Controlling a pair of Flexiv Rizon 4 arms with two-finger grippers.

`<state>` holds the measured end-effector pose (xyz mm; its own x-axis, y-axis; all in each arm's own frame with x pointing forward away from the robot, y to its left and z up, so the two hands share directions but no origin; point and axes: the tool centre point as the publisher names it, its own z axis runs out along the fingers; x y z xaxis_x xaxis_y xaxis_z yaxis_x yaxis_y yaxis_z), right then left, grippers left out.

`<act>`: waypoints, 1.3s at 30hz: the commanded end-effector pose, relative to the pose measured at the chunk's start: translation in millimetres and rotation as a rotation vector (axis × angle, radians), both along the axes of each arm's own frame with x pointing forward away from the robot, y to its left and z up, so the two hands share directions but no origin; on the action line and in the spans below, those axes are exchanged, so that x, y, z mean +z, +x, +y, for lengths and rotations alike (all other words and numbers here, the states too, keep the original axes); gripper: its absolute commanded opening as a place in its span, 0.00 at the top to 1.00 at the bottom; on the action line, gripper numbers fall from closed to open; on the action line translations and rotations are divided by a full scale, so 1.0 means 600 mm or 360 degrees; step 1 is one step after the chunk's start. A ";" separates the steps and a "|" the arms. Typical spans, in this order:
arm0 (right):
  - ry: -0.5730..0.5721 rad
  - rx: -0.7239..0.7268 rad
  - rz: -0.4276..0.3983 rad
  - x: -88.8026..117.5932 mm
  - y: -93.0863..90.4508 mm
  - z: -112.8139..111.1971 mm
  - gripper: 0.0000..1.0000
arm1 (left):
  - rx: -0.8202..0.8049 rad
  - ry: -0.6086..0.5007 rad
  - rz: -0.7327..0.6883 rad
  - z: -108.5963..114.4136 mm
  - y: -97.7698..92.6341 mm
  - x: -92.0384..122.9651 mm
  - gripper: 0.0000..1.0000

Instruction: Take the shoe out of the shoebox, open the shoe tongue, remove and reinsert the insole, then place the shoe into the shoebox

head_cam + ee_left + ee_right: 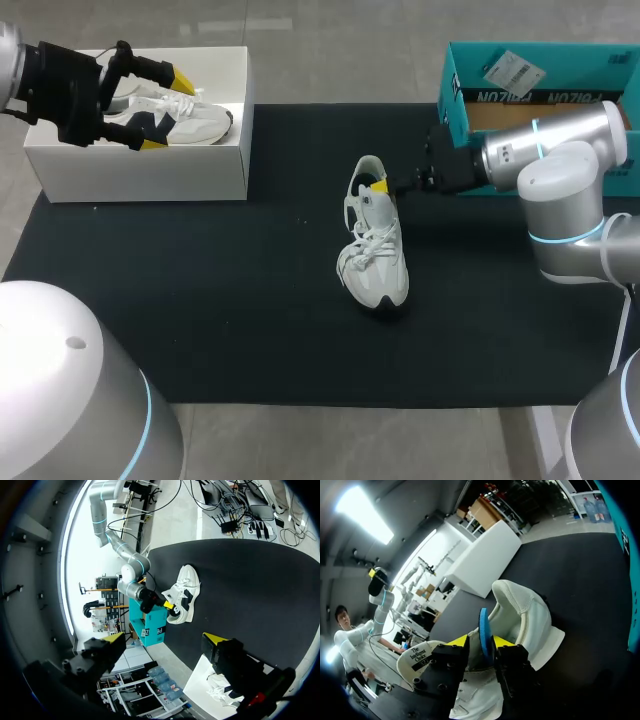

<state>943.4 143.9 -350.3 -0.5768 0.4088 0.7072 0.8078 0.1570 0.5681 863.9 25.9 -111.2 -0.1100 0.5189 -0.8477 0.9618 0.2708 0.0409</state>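
Note:
A white shoe (375,250) lies on the black mat (200,300), toe toward me; it also shows in the left wrist view (182,595). My right gripper (380,187) is at its heel opening. In the right wrist view the blue insole (484,627) stands on edge out of the shoe (530,615), between the right gripper's (480,641) fingers, with a small gap on one side. My left gripper (168,112) hangs open above the white shoebox (150,170), where a second white shoe (185,115) lies.
A teal box (460,100) stands at the mat's back right, just behind my right arm. The white shoebox sits at the back left edge of the mat. The shoe's tongue (417,662) is folded back toward the laces.

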 end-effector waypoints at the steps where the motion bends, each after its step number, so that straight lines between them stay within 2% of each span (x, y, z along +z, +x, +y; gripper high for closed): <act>1: -0.0034 -0.0009 -0.0012 0.017 -0.002 0.000 0.63 | -0.0001 0.0007 0.0003 -0.001 0.002 0.001 0.00; 10: -0.0082 -0.0016 -0.0029 0.038 -0.002 0.000 0.62 | -0.0001 0.0007 0.0003 -0.001 0.002 0.001 0.00; 18: -0.0139 -0.0072 0.0002 0.060 -0.003 -0.003 0.58 | -0.0001 0.0007 0.0003 -0.001 0.002 0.001 0.00; 26: -0.0227 -0.0163 0.0056 0.087 0.000 -0.011 0.59 | -0.0001 0.0007 0.0003 -0.001 0.002 0.001 0.00; 28: -0.0254 -0.0198 0.0069 0.096 -0.001 -0.014 0.66 | -0.0001 0.0007 0.0003 -0.001 0.002 0.001 0.00; 29: -0.0270 -0.0225 0.0089 0.099 -0.002 -0.015 0.76 | -0.0001 0.0007 0.0003 -0.001 0.002 0.001 0.00; 30: -0.0280 -0.0254 0.0100 0.102 -0.002 -0.016 0.92 | -0.0001 0.0007 0.0003 -0.001 0.002 0.001 0.00; 31: -0.0295 -0.0288 0.0122 0.105 -0.002 -0.017 1.00 | -0.0001 0.0007 0.0003 -0.001 0.002 0.001 0.00; 39: -0.0518 -0.0578 0.0359 0.105 0.004 -0.012 1.00 | -0.0001 0.0007 0.0003 -0.001 0.002 0.001 0.00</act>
